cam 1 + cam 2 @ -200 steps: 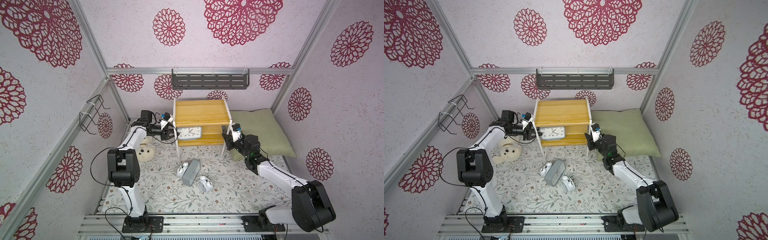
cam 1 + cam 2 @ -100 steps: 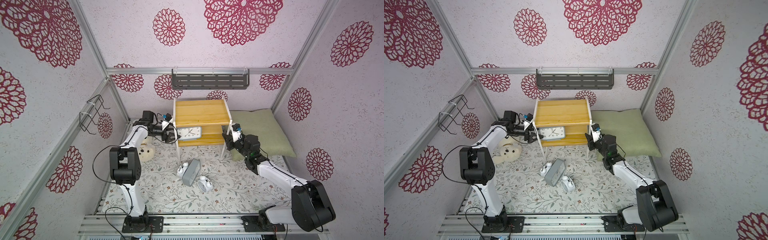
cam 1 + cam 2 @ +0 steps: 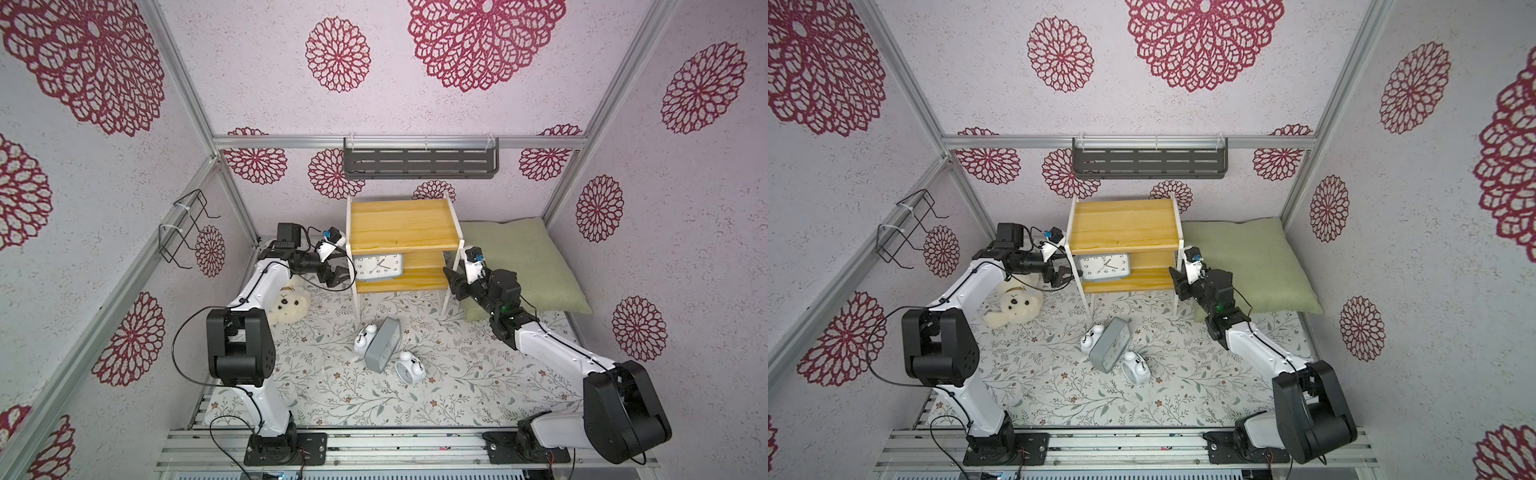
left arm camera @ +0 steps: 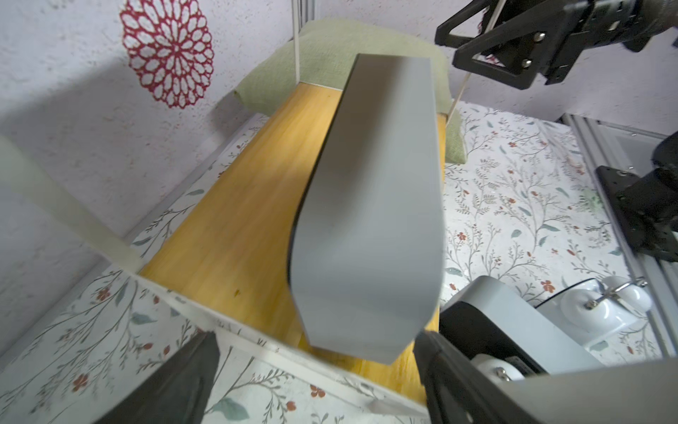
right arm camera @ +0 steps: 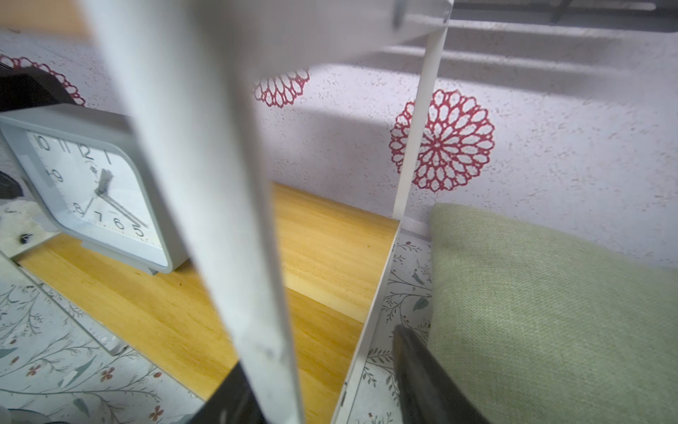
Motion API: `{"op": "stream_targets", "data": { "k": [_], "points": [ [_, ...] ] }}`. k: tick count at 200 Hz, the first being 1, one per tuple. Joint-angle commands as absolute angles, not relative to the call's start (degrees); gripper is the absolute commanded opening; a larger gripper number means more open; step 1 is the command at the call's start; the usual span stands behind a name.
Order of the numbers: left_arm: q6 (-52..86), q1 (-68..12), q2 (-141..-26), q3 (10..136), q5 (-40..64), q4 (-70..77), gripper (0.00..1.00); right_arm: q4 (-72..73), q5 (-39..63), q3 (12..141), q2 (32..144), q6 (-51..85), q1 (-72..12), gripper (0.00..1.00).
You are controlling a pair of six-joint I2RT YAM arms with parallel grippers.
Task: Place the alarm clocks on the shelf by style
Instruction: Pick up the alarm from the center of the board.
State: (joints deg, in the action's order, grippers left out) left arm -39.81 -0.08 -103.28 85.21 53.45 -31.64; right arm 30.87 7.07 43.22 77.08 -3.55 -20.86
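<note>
The shelf (image 3: 399,224) (image 3: 1125,224) stands at the back wall. One grey alarm clock (image 3: 379,266) (image 3: 1104,266) (image 5: 91,191) stands upright on its lower board (image 4: 238,227). My left gripper (image 3: 343,272) (image 4: 315,337) is open at that clock's left end (image 4: 374,220), not touching it. My right gripper (image 3: 451,282) (image 5: 319,347) is open, with the shelf's right front leg (image 5: 205,183) between its fingers. On the floor, another grey clock (image 3: 383,344) (image 3: 1109,345) leans between two white twin-bell clocks (image 3: 365,336) (image 3: 409,365).
A green pillow (image 3: 523,266) lies right of the shelf, behind my right arm. A cream teddy bear (image 3: 289,307) lies under my left arm. A dark grey rack (image 3: 419,162) hangs on the back wall and a black wire rack (image 3: 183,232) on the left wall.
My left gripper has opened and let go of the grey clock, which stays on the lower board. My right gripper's fingers have spread apart around the shelf leg.
</note>
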Motion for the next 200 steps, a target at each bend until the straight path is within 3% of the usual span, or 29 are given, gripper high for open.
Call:
{"op": "stream_targets", "data": {
  "k": [1, 32, 91, 140, 200],
  "points": [
    [-36.7, 1.0, -99.4, 82.8, 46.8, -29.1, 0.92, 31.7, 5.1, 42.3, 73.7, -3.6, -20.7, 0.63],
    [-29.8, 1.8, -93.5, 75.3, 40.3, -22.8, 0.92, 31.4, 4.1, 40.1, 71.1, -3.5, -20.7, 0.73],
    [-10.8, 0.5, -78.0, 61.3, 27.2, -14.1, 0.9, 27.4, 3.0, 35.4, 62.9, -3.0, -20.7, 0.78],
    [1.0, -14.8, -64.9, 55.7, 7.1, -20.5, 0.87, 24.1, 6.2, 28.8, 54.0, 0.1, -20.7, 0.78],
    [19.6, -26.4, -52.6, 50.0, 6.5, -33.7, 0.79, 19.5, 7.2, 24.0, 45.1, 2.2, -20.7, 0.79]
  ]
}}
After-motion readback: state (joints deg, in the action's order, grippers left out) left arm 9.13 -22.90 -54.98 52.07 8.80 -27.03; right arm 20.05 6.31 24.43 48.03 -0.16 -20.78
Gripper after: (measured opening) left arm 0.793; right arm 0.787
